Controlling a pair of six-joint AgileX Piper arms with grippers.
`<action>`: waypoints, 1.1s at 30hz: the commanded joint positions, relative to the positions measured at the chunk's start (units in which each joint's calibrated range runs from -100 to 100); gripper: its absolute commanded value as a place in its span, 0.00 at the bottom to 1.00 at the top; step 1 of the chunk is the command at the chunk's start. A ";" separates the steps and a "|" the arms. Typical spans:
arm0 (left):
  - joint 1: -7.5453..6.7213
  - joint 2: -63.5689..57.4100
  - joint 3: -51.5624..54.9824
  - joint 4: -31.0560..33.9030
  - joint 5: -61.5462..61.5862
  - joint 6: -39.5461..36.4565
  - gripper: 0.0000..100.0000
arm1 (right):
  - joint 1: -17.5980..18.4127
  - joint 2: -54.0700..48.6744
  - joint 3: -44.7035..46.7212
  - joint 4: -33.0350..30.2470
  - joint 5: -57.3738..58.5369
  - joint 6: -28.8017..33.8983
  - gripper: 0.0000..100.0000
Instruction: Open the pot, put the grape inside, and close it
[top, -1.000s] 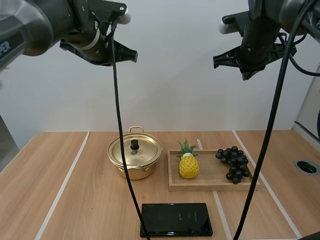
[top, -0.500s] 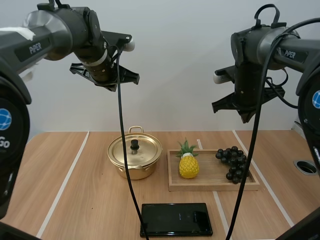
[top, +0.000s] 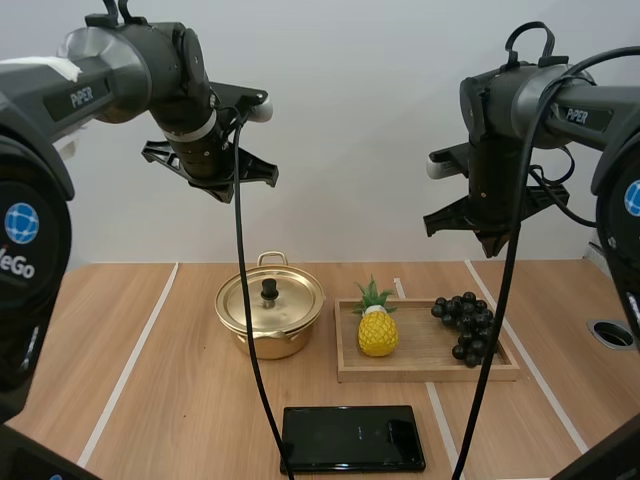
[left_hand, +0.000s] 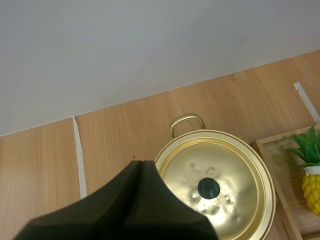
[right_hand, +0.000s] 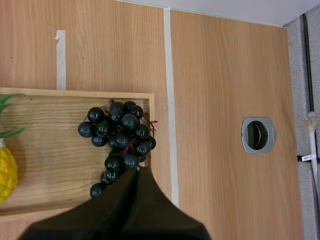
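Left pincer (left_hand: 141, 165) and right pincer (right_hand: 137, 171) both closed, empty; the left should spread, then drop squarely over the lid knob (left_hand: 208, 188), nine o'clock of the tray (top: 420, 374)

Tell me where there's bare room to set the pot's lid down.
The widest bare wood lies left of the pot, out to the table's edge. Another patch lies between the wooden tray and the round hole. The middle is crowded: pot beside tray, which holds pineapple and grapes, with a black phone in front.
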 joint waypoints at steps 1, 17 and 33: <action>-0.11 0.10 -0.26 -0.09 -0.93 -1.77 0.19 | -0.24 -0.48 0.20 -1.33 0.25 3.32 0.00; -0.20 0.10 -0.26 -0.09 -0.95 -0.46 1.00 | -0.24 -0.48 0.20 -3.01 0.25 5.41 1.00; -0.20 6.44 -0.13 -14.14 9.67 15.25 1.00 | -0.24 -0.48 0.20 -3.01 0.25 5.19 1.00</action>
